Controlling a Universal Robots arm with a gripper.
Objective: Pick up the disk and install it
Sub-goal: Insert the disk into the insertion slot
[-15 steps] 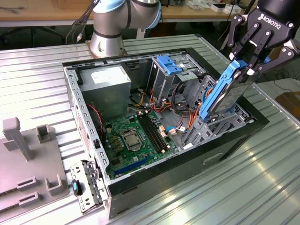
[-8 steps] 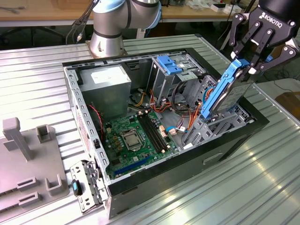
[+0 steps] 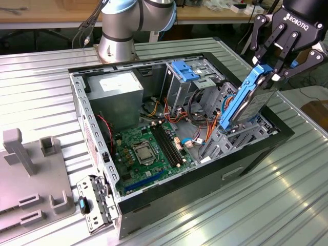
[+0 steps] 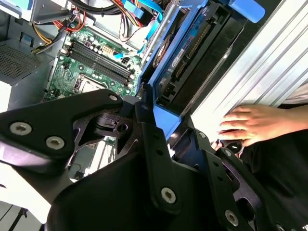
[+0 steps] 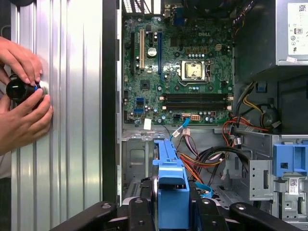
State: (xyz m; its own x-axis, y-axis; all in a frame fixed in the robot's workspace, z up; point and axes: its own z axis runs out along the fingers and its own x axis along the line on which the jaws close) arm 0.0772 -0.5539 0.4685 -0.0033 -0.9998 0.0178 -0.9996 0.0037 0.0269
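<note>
Standing by the ribbed metal table [image 3: 287, 205], I see an open computer case [image 3: 205, 182] lying on its side with its innards facing up. The black gripper [image 3: 269, 72] hangs over the end of the case at the exterior view's right, its fingers [image 3: 279, 48] clamped on the upper end of the disk [image 3: 248, 100]. The disk is tilted, with its top leaning toward the exterior view's right and its lower end down at the grey drive bay [image 3: 241, 132]; how far it sits in there I cannot tell. Its blue rails stand out against the dark slab. In the first wrist view the blue end of the disk [image 5: 171, 185] sits between the black fingers, just above the bay. Deeper in the case lie the green motherboard [image 3: 148, 148], the grey power supply [image 3: 115, 95] and a light-blue bracket [image 3: 185, 70], well apart from the gripper. A grey fixture [image 3: 31, 174] rests on the table at the exterior view's left. Beside the case, a person's hands [image 5: 24, 115] rest on the table, holding a small black object [image 5: 18, 90].
</note>
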